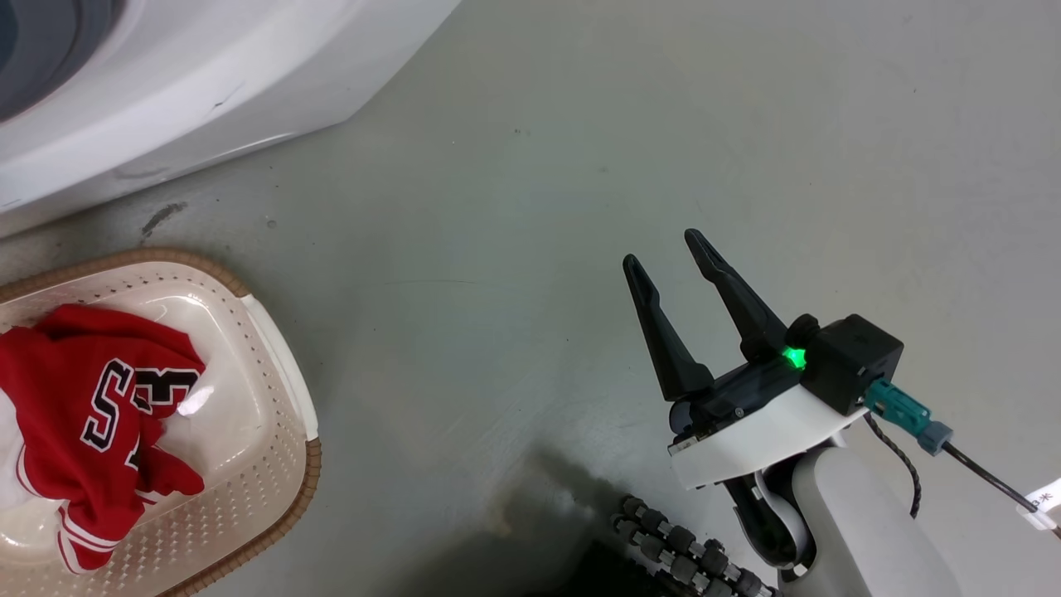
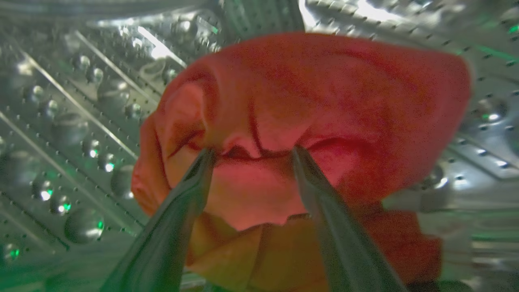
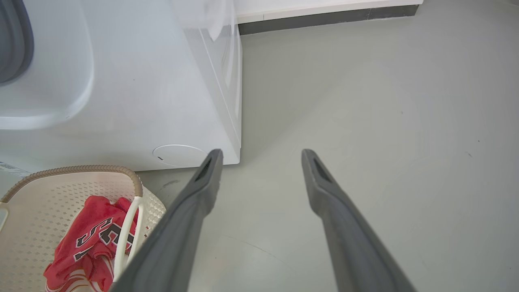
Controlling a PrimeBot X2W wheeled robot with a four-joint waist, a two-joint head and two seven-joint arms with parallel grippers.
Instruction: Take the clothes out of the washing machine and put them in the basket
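Head view: red jersey (image 1: 91, 398) with black-and-white lettering lies crumpled in the basket (image 1: 311, 481) at lower left, on the grey floor (image 1: 539, 166) just in front of the washing machine (image 1: 207, 83). Right gripper (image 1: 661, 249) is over bare floor, well apart from the basket, fingers spread wide, nothing between them. Right wrist view confirms it: same wide gap, floor beyond, jersey down left in the basket. Left wrist view: left gripper (image 2: 252, 151) is inside the perforated steel drum (image 2: 73, 134), fingers apart, tips against a bunched red cloth (image 2: 324, 101) with a fold between them, not pinched. Image is blurry, so contact depth is unclear.
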